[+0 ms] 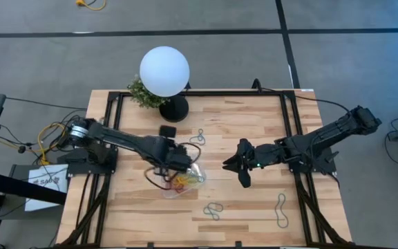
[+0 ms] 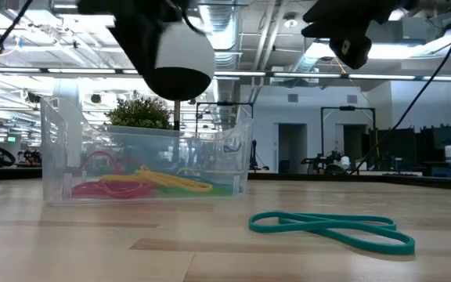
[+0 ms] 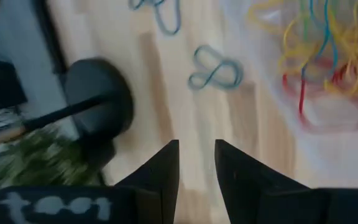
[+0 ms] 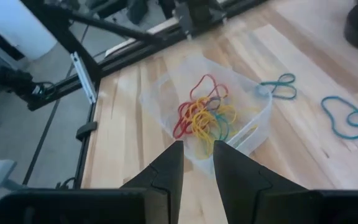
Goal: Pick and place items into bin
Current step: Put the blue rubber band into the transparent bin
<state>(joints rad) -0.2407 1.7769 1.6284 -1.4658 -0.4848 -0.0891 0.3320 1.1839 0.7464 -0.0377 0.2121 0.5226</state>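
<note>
My left gripper (image 1: 182, 160) hangs over the bin's (image 1: 197, 181) far edge, fingers (image 3: 166, 168) a narrow gap apart w/ nothing between. Right gripper (image 1: 240, 164) sits mid-table, just right of the bin, fingers (image 4: 169, 167) also barely parted, empty. Bin holds red, yellow, green loops (image 2: 135, 184). Loose items on wood: teal loop (image 2: 331, 229) at front, another (image 1: 198, 137) near the lamp base (image 1: 173, 108). Blurred white marks on my left wrist seem to read 'too' plus one more letter.
</note>
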